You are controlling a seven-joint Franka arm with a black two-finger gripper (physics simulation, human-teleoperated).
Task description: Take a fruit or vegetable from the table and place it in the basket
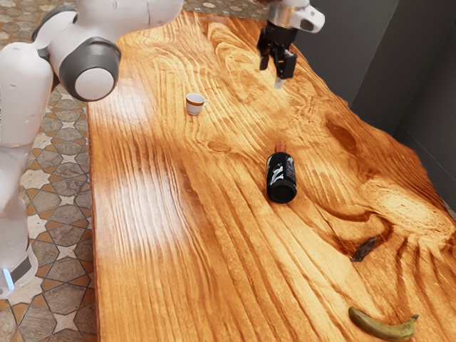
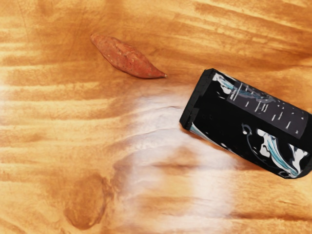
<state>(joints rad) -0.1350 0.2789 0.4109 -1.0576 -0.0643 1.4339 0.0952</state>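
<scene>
The claw (image 1: 276, 70) is positioned above the far part of the table (image 1: 153, 285), clear of its surface. The two fingers are spread, with a gap between them and nothing pinched. The arm (image 1: 146, 16) enters from the exterior view's upper left.

Nearest items, wrist view: a sweet potato (image 2: 127, 57), reddish-orange and tapered at both ends, lies flat on the table. Beside it, slightly apart, is a black bottle (image 2: 243, 122), lying on its side. Its label carries white and blue markings. One end of the bottle is directed toward the sweet potato. In the exterior view, the sweet potato is beyond the bottle and partly hidden by it.

Toward the exterior view's left from the claw, a white cup (image 1: 194, 105) with a brown band stands upright, well apart from the bottle.

On the near side of the bottle, toward the exterior view's right, is a small dark brown object (image 1: 363, 249); its type cannot be determined. Farther out, near the exterior view's lower right corner, a curved banana (image 1: 383, 328) rests on the table.
</scene>
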